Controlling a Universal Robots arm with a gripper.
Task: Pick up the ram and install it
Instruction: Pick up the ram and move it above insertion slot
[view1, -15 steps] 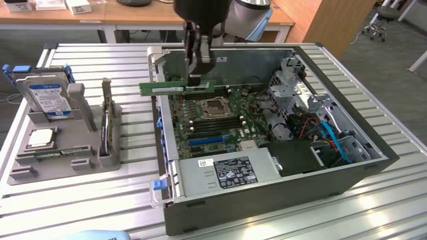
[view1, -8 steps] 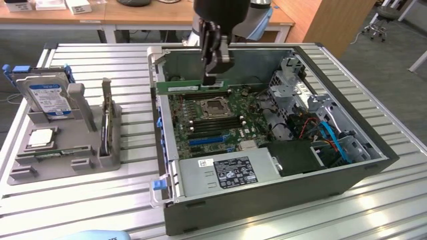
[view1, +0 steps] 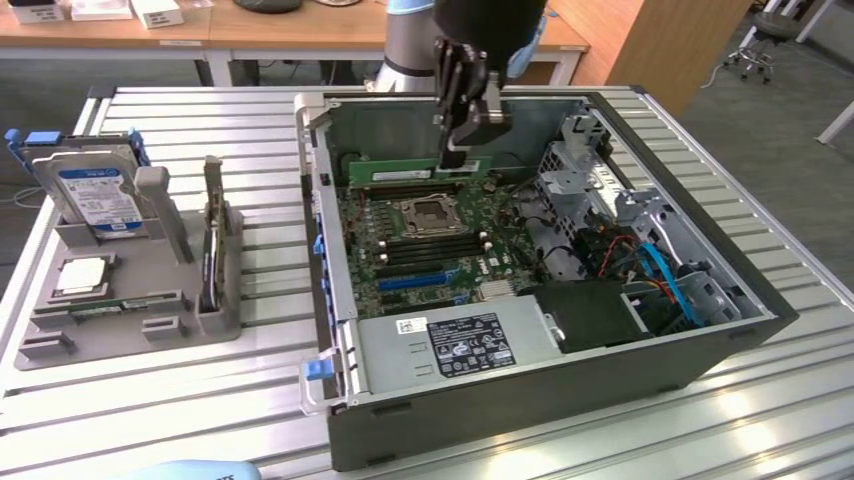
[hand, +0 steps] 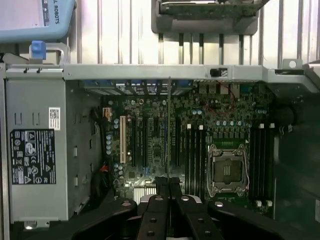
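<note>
The ram (view1: 400, 172), a long green stick, hangs level inside the open computer case (view1: 534, 400), above the middle of the motherboard (view1: 414, 262). My gripper (view1: 458, 160) is shut on the ram's upper edge, near its end on the exterior view's right. In the wrist view I see the ram (hand: 168, 125) edge-on as a thin line running out from my gripper (hand: 168, 186), over the expansion slots, left of the black slots (hand: 192, 150) beside the processor socket (hand: 227, 167). The ram is above the board and touches no slot.
A grey holder (view1: 127, 320) on the exterior view's left carries a hard drive (view1: 96, 190) with a blue label and a square silver chip (view1: 83, 275). Inside the case are the power supply (view1: 454, 345), a drive cage (view1: 587, 170) and blue cables (view1: 661, 270).
</note>
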